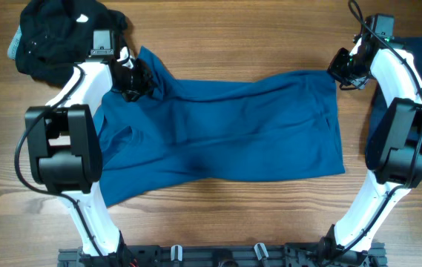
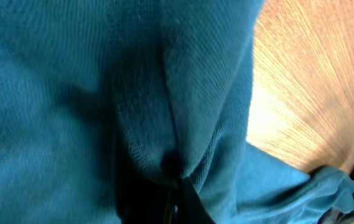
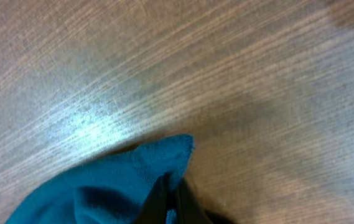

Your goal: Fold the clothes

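A medium-blue shirt (image 1: pixel 225 130) lies spread across the middle of the wooden table. My left gripper (image 1: pixel 131 80) is shut on a fold of the shirt (image 2: pixel 164 93) at its far left corner; cloth fills most of the left wrist view and bunches over my dark fingers (image 2: pixel 189 202). At the shirt's far right corner my right gripper (image 1: pixel 342 72) is shut on the cloth's edge. In the right wrist view that blue corner (image 3: pixel 158 158) pokes up between my closed fingers (image 3: pixel 158 199) just above the table.
A black garment (image 1: pixel 55 33) is heaped at the far left corner. A darker blue garment (image 1: pixel 411 81) lies at the right edge, partly under my right arm. Wooden table (image 1: pixel 233 37) surrounds the shirt, and a black rail (image 1: pixel 218 256) runs along the near edge.
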Available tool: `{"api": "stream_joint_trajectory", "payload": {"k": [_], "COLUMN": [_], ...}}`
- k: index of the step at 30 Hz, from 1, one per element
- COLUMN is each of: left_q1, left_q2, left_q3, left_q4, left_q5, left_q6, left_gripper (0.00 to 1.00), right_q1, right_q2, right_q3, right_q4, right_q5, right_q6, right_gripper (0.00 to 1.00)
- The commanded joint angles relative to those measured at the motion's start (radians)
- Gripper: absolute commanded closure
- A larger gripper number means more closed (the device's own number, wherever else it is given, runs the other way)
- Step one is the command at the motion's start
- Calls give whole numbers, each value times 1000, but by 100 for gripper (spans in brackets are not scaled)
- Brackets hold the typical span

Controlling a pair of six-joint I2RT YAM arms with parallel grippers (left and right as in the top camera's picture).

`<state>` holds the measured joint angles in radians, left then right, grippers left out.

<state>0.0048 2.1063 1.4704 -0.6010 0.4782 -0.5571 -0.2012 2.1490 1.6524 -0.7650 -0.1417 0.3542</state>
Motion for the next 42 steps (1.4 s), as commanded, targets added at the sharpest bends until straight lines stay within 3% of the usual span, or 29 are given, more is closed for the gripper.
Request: {"api": "stream_joint_trajectory", "payload": {"k": [1, 12, 24, 42], "left_q1": [3, 18, 123, 130], "left_q2": [-75, -155, -193, -193], "left_q3": [17, 17, 17, 17], "left_q4": [-33, -130, -250, -359], "left_q5": [23, 22, 23, 21], "left_q6": [30, 53, 63, 92], "left_gripper": [96, 96, 96, 96], "right_q1": [2, 2, 2, 2], "right_q2": [-64, -77, -150, -210], "right_q3": [10, 10, 10, 3], "right_q4": [-39, -143, -251, -402], "right_q5": [-17, -16, 76, 98], "right_q6": [15, 15, 64, 72], "right_gripper": [96, 96, 96, 96]}}
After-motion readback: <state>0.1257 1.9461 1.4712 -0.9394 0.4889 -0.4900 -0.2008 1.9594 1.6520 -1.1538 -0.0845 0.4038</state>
